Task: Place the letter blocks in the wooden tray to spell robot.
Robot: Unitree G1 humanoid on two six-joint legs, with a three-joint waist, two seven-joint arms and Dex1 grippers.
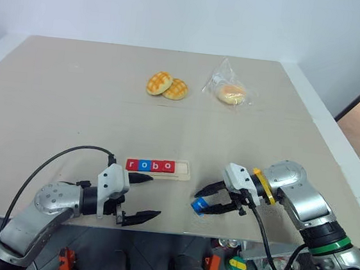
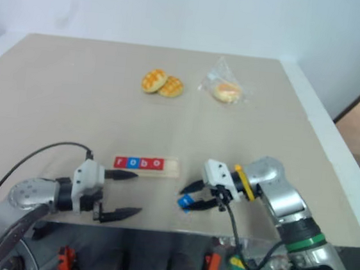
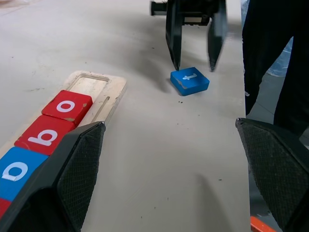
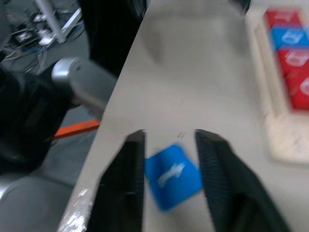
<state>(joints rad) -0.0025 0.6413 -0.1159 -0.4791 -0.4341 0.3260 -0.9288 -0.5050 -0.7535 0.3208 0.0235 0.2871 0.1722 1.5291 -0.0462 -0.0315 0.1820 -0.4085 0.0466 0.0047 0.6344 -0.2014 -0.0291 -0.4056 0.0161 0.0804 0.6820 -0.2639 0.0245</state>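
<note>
I have the right gripper (image 1: 215, 199) parted astride the blue t block (image 1: 199, 205) by the bench's near edge — unclenched — since the wooden tray (image 1: 183, 170) lacks it; the left gripper (image 1: 145, 198) waits open.

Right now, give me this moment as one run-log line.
wooden tray: r, o, b, o seated, last slot empty | blue t block: on table, between open right gripper fingers, ungripped | left gripper: open, empty

I see wooden tray (image 1: 181, 169) flat on counter | red r, blue o, red b, red o seated (image 1: 150, 165), last slot bare | blue t tile (image 1: 199, 205) lies flat on counter, right of tray
</note>
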